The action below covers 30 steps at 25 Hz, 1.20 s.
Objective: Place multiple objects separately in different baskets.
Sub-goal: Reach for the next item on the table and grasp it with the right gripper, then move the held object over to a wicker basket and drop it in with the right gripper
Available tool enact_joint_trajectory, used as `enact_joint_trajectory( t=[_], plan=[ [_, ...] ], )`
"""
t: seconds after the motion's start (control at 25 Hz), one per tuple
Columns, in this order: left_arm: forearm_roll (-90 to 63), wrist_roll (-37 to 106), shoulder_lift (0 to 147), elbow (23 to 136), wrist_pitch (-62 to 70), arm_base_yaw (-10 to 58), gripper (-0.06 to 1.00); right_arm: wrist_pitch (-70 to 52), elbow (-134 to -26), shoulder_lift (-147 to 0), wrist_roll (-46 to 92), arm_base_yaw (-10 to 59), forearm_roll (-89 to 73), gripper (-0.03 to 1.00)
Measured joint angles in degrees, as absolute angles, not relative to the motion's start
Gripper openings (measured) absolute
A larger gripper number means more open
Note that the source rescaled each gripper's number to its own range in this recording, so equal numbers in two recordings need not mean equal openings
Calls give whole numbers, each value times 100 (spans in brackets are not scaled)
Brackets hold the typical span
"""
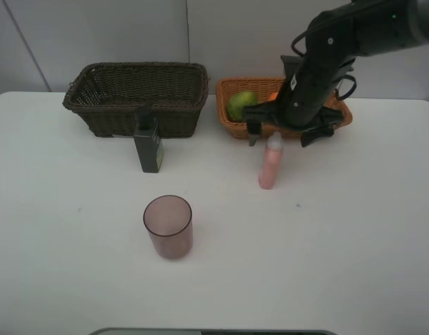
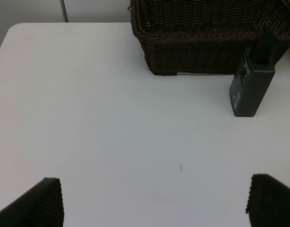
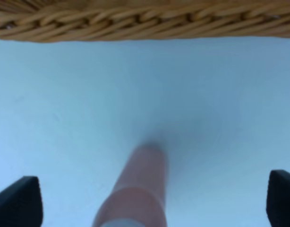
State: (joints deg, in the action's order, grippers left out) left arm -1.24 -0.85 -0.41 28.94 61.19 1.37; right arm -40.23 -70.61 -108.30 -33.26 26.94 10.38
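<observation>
The white table (image 1: 354,230) carries a deep dark brown woven basket (image 1: 137,98) and, to its right, a shallower orange-tan woven basket (image 1: 232,125). A green fruit (image 1: 241,105) lies in the tan basket's left end. A dark green pump bottle (image 1: 148,143) stands upright just in front of the brown basket. A translucent mauve cup (image 1: 168,225) stands upright well in front of it.

The slim pink white-capped bottle (image 1: 269,164) stands upright just in front of the tan basket. The right gripper (image 1: 282,134) hangs over its cap, and the arm hides most of the tan basket's interior.

The right wrist view shows the jaws spread wide. The bottle (image 3: 138,184) stands between the fingertips (image 3: 17,201), clear of both.

The exterior view does not show the left gripper (image 2: 154,203). Its wrist view shows wide jaws over bare table, holding nothing, with the brown basket (image 2: 201,42) and pump bottle (image 2: 251,85) beyond.
</observation>
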Motion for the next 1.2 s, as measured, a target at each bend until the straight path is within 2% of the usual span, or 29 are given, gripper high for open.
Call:
enact_joint_trajectory(
  t=[0.24, 0.32, 0.36, 0.4, 0.52, 1.2],
  plan=[
    [-124, -85, -41, 2894, 6119, 137, 100, -3988, -7034, -11136, -3351, 2694, 1010, 98],
    [-124, -85, -41, 2894, 6119, 137, 100, -3988, -7034, -11142, -3358, 2694, 1003, 88],
    [-124, -85, -41, 2894, 6119, 137, 100, -3988, -7034, -11142, -3358, 2694, 997, 79],
    [-124, -85, -41, 2894, 6119, 137, 100, -3988, -7034, -11142, -3365, 2705, 997, 63],
    [-124, -85, -41, 2894, 6119, 137, 100, -4006, -7034, -11147, -3365, 2724, 991, 2],
    [-124, -85, -41, 2894, 6119, 137, 100, -4221, -7040, -11094, -3358, 2756, 997, 0]
  ],
)
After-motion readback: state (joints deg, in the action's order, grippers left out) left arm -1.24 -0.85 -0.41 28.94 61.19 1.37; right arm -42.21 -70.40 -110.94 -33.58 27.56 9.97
